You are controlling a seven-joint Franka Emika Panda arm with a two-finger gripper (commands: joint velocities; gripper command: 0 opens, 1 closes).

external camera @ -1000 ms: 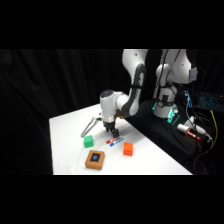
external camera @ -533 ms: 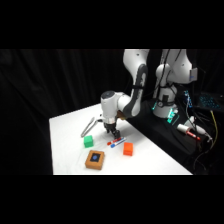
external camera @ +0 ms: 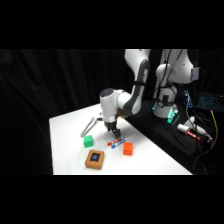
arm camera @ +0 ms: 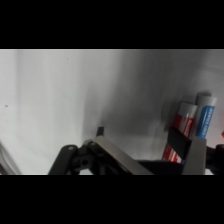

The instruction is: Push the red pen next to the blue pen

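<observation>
From the side, the white arm (external camera: 134, 85) reaches down over the white table (external camera: 65, 135), and its gripper (external camera: 116, 134) hangs low just above two small pens lying together between the green cube (external camera: 88, 141) and the orange-red cube (external camera: 128, 148). At that distance the red pen (external camera: 113, 145) and the blue pen (external camera: 120, 143) show only as tiny specks of colour touching each other, right under the gripper's tip. A brown box with a blue square on top (external camera: 94, 159) sits nearer the table's front edge, and metal tongs (external camera: 90, 125) lie behind the green cube. The wrist view shows none of those blocks, but it brings the pens close: the red pen (arm camera: 183, 120) and the blue pen (arm camera: 203, 116) lie side by side, barrels parallel and touching, at the right edge, with one dark finger (arm camera: 186, 150) crossing in front of the red pen's lower part. That the gripper is spread open can be told from the wrist view.
</observation>
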